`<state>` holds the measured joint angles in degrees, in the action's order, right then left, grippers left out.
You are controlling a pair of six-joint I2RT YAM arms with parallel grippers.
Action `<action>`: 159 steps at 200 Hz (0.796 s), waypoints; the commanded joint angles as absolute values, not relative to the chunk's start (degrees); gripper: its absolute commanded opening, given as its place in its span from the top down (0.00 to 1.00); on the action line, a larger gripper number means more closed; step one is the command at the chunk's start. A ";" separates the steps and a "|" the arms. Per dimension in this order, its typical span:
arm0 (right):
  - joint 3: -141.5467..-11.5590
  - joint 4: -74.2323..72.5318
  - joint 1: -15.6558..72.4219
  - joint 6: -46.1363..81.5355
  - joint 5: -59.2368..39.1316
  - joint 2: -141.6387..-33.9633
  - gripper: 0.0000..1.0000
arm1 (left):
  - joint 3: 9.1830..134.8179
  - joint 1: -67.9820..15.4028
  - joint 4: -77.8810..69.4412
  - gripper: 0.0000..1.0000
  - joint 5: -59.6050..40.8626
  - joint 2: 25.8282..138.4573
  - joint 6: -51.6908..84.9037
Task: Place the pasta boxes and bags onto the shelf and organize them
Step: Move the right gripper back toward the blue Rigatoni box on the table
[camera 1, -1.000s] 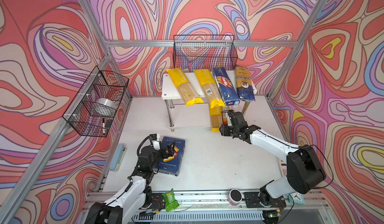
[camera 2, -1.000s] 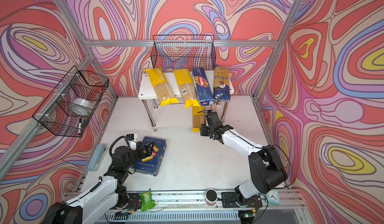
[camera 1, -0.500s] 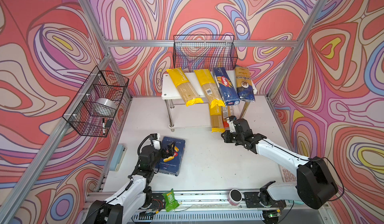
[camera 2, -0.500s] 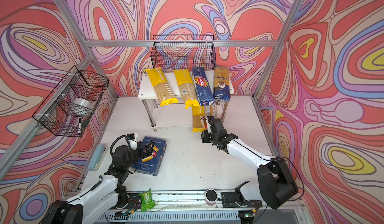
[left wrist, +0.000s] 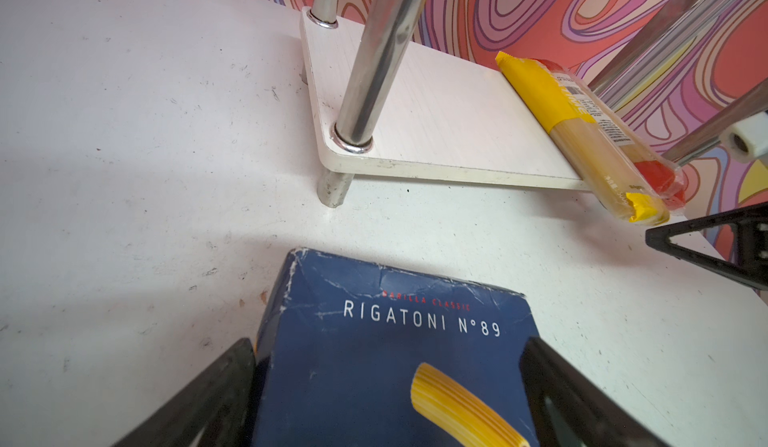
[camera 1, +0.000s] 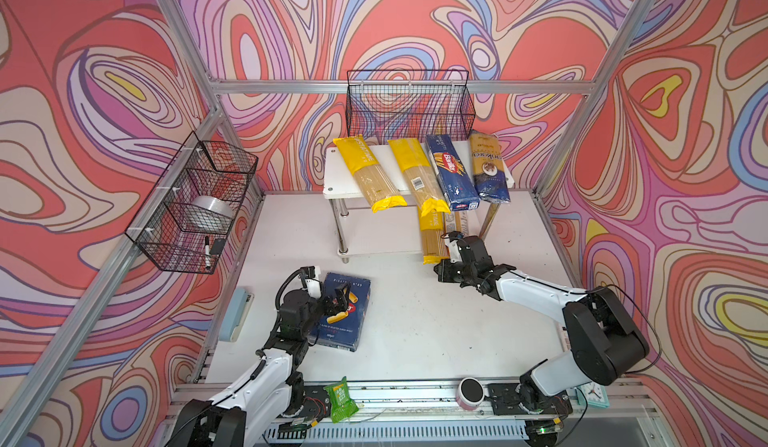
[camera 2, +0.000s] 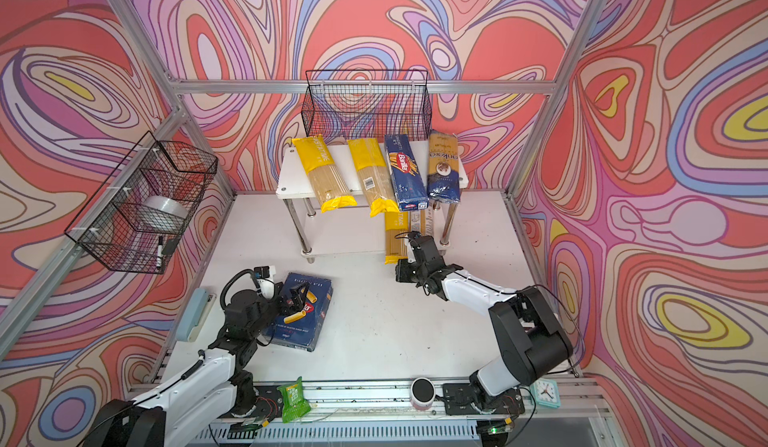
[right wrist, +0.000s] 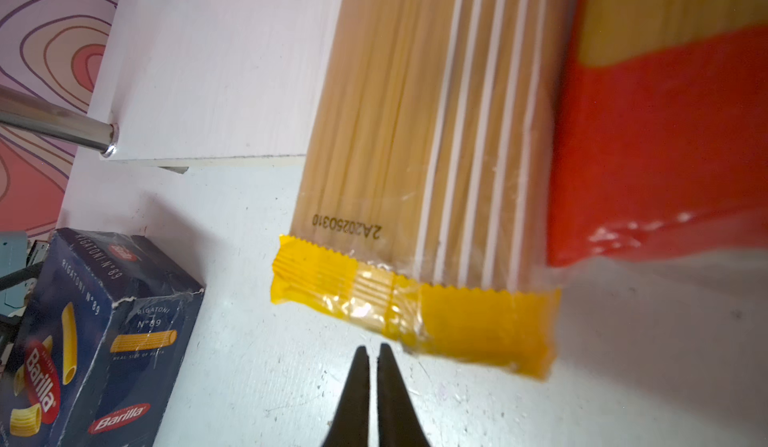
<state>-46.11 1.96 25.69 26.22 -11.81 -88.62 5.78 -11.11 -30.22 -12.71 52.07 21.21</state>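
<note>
Over the white table (right wrist: pixel 249 382), the overhanging yellow-ended spaghetti bag (right wrist: pixel 399 175) could perhaps be knocked off the white 2-tier shelf (right wrist: pixel 216 71) by the closed, empty right gripper (right wrist: pixel 372 347).

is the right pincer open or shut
Shut, holding nothing: the right pincer has its black fingers nearly meeting, just short of the yellow-ended clear spaghetti bag.

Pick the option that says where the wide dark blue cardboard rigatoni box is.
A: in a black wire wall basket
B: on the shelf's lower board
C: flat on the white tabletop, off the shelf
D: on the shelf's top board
C: in both top views the wide dark blue cardboard rigatoni box lies flat on the white tabletop, out in front of the small two-tier white shelf and touching neither board.
</note>
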 commanded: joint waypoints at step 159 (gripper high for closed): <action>-44.73 2.73 26.45 20.60 -16.24 -81.58 0.76 | 18.01 -11.77 -4.70 0.00 -4.83 51.48 28.42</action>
